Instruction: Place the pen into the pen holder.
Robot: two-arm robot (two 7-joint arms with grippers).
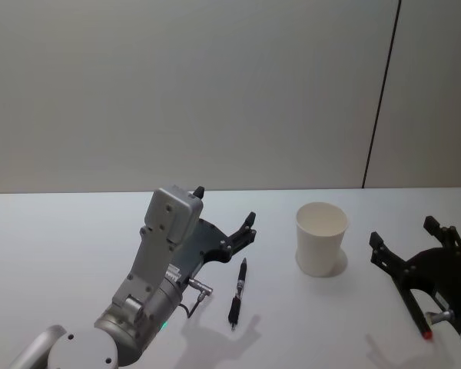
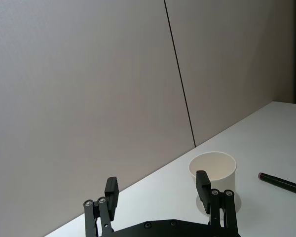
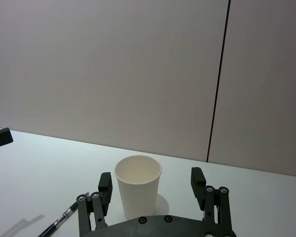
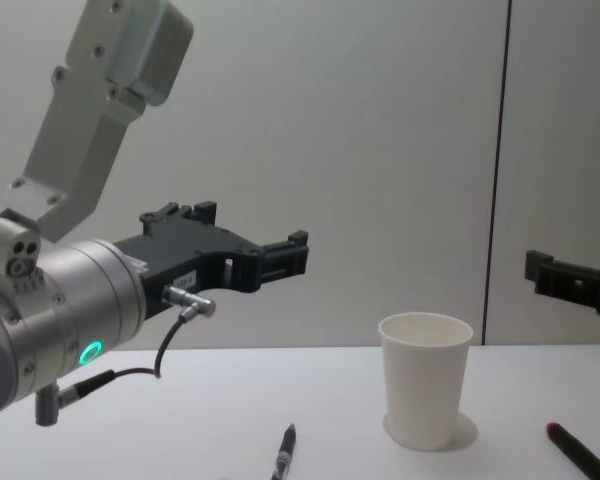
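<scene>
The pen lies flat on the white counter, at 5 o'clock from the left pincer. That pincer hangs above the counter with its fingers spread, gripping nothing. The pen holder stands upright at 2 o'clock from the pen, well apart from it, with bare counter between. At 3 o'clock from the holder the right pincer is likewise spread and empty. A dark red-tipped rod lies near it. At 12 o'clock the counter meets a plain wall.
</scene>
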